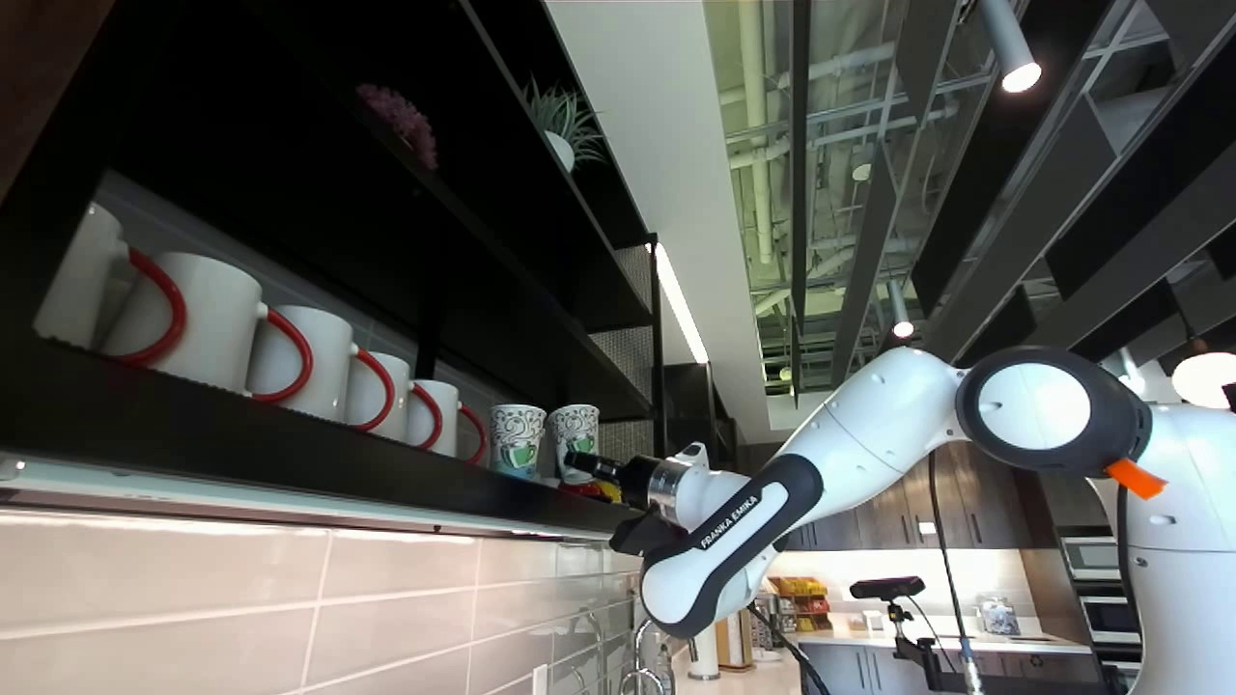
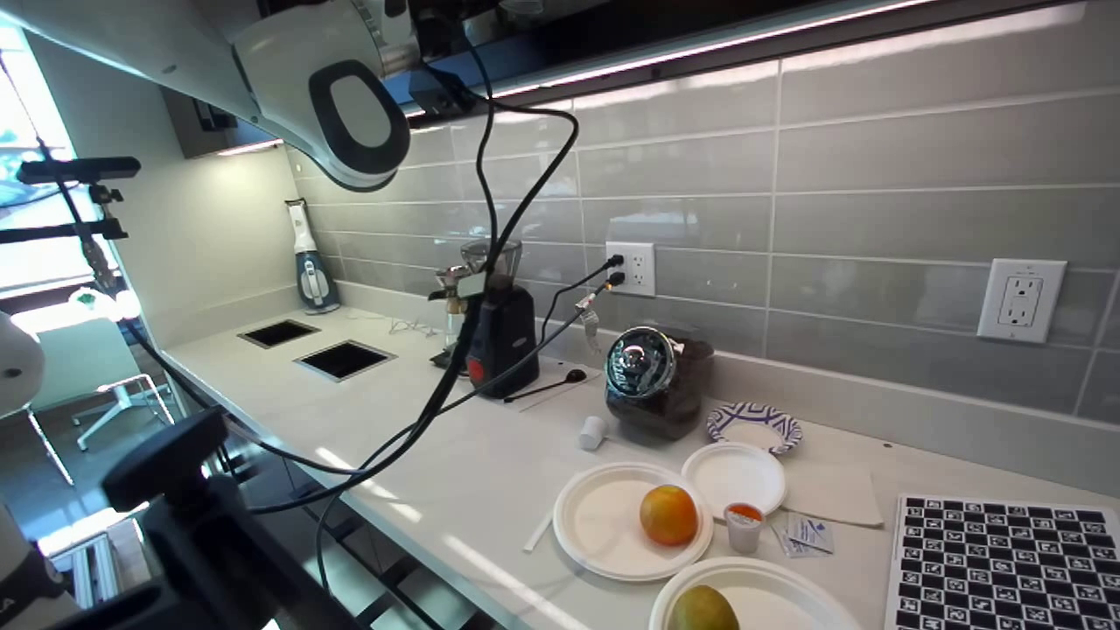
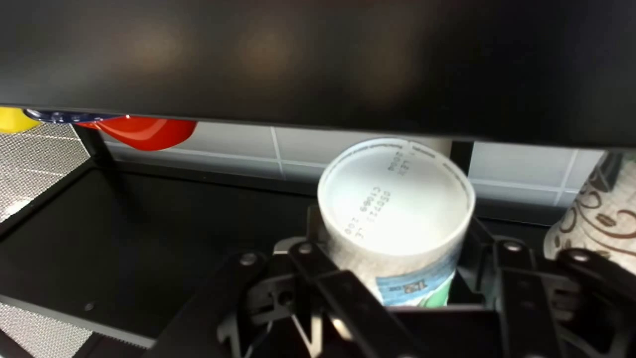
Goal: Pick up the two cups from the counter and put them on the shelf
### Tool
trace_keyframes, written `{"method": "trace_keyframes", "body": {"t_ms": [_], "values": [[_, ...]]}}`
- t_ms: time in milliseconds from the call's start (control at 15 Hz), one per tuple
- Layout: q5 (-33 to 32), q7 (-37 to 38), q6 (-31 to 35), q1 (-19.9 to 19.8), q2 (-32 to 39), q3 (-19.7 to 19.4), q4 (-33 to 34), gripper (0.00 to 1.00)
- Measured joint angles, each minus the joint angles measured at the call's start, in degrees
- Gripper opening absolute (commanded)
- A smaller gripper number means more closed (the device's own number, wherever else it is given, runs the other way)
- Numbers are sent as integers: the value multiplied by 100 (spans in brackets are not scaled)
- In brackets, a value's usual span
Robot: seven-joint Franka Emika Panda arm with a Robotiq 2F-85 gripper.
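Note:
Two patterned paper cups with a green cup picture show at the dark lower shelf (image 1: 241,444). The shelf also shows in an exterior view (image 2: 612,39) and as the dark band in the upside-down wrist view (image 3: 318,59). A cup (image 1: 518,436) stands on the shelf past the mugs; part of it shows in the wrist view (image 3: 603,219). The cup (image 1: 576,425) beside it is slightly tilted between my fingers. My gripper (image 1: 594,468) is shut on this cup, whose printed underside faces the wrist camera (image 3: 397,199). Its base seems just above the shelf; contact is unclear.
White mugs (image 1: 212,323) with red handles line the shelf. Red (image 3: 149,132) and yellow (image 3: 15,120) bowls stand beside the cups. The upper tier (image 3: 124,233) is close above. The counter (image 2: 490,472) below holds plates, fruit and a jar (image 2: 661,385).

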Motion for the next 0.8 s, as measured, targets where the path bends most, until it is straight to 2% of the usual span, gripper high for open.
{"method": "trace_keyframes", "body": {"t_ms": [800], "values": [[-319,396,-126,-1416,-47,1159,280,37]]}}
